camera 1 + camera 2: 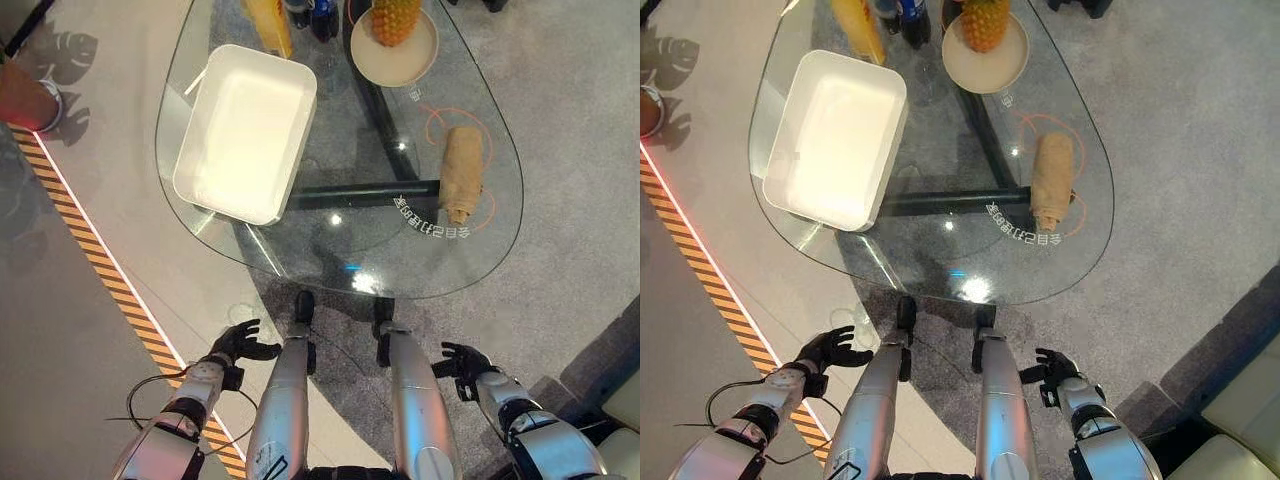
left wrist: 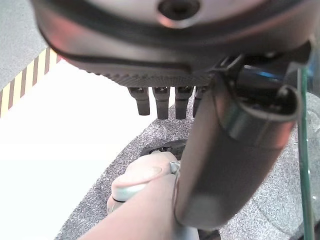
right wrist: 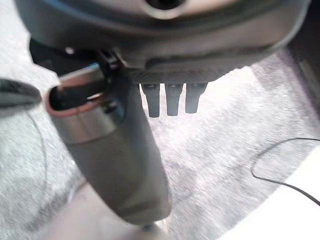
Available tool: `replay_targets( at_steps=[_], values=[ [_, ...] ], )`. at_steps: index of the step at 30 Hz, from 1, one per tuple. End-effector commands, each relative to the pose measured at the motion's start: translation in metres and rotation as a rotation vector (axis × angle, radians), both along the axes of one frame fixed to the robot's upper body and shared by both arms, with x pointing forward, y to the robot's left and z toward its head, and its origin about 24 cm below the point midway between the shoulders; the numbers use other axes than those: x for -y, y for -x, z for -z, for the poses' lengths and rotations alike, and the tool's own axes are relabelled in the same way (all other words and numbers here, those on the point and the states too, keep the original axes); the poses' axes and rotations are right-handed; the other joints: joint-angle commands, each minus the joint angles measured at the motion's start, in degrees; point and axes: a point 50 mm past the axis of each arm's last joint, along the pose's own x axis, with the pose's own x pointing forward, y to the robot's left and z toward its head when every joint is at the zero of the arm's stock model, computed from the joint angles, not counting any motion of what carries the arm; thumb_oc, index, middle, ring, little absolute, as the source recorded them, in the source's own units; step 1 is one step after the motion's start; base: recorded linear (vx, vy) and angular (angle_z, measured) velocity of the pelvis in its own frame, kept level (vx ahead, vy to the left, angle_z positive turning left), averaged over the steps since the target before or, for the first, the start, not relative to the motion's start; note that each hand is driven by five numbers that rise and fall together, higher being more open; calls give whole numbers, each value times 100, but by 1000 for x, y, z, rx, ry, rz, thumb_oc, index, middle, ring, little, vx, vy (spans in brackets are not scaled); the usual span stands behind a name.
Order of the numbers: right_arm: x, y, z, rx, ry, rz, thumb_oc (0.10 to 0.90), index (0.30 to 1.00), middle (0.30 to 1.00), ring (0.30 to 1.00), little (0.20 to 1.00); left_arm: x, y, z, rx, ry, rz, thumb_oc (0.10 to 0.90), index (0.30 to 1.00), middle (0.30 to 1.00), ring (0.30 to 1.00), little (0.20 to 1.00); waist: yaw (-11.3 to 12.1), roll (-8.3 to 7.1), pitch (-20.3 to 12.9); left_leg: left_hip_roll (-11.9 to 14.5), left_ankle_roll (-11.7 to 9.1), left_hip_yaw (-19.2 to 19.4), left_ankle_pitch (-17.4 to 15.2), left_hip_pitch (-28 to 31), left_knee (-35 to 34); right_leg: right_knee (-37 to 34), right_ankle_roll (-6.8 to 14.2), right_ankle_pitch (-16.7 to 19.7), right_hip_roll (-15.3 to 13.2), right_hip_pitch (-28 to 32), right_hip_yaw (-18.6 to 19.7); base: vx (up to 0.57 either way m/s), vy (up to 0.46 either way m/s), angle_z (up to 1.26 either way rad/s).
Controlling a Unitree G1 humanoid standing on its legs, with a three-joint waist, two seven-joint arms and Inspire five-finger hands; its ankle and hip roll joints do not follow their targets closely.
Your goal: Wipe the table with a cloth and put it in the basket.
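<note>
A rolled tan cloth (image 1: 461,173) lies on the right side of the glass table (image 1: 480,255), inside an orange ring drawn on the glass. The white basket (image 1: 246,133), a deep rectangular tub, stands on the table's left side with nothing in it. My left hand (image 1: 240,343) hangs low beside the body, short of the table's near edge, fingers relaxed and holding nothing. My right hand (image 1: 465,363) hangs likewise at the lower right, open and far below the cloth. Straight fingers (image 2: 161,103) show in the left wrist view and fingers (image 3: 170,103) in the right wrist view.
A round plate (image 1: 395,55) with a pineapple (image 1: 393,20) stands at the table's far side, beside an orange pack (image 1: 270,25) and dark bottles (image 1: 312,15). A striped yellow-and-black floor line (image 1: 95,260) runs along the left. A pale seat (image 1: 1230,450) sits at the lower right.
</note>
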Motion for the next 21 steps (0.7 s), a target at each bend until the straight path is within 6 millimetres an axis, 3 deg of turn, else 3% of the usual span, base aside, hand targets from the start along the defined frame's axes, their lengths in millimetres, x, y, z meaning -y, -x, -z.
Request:
replay_targets(
  at_steps=[1,13,18,21],
  values=[
    [26,28,9,-50,73,69,800,900,900,900,900,-9,18,11,-35,13,-46,800,900,900,900,900,-51,2,-171,-263,349,242,-167,-373,594,210,-93,-141,177,32,-172,-27,-32,-9],
    [27,30,10,-26,71,106,800,900,900,900,900,-7,23,15,-32,8,-33,800,900,900,900,900,-35,-2,-102,-337,292,182,-211,-477,753,352,-151,-210,252,-21,-182,10,-29,1],
    [42,28,0,62,142,261,800,900,900,900,900,-12,26,16,-40,3,-33,800,900,900,900,900,-43,-19,-102,-330,262,195,-232,-442,785,325,-149,-208,257,57,-173,31,-12,4],
    [61,22,-18,196,201,417,800,900,900,900,900,-14,29,17,-45,-2,-38,800,900,900,900,900,-46,-36,-102,-326,267,208,-290,-409,827,329,-133,-211,261,113,-166,25,-15,0]
  ],
)
